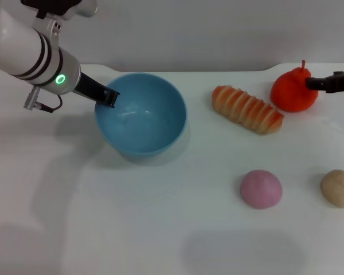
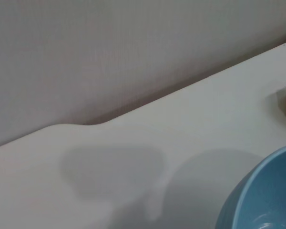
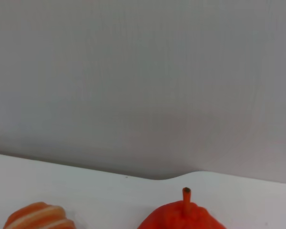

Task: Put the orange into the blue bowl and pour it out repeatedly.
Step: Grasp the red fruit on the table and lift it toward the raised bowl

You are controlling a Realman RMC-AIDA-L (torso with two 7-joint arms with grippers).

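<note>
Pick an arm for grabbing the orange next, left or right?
Right. The right gripper sits right at the orange, at the table's far right. The left gripper is on the rim of the blue bowl, with the bread loaf in between.

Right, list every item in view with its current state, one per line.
blue bowl: upright on the table, nothing in it, left hand at its rim.
orange: on the table, stem up, not in the bowl, right hand at its side.
striped bread loaf: lying on the table beside the orange.
pink ball: resting on the table.
beige ball: resting on the table.
</note>
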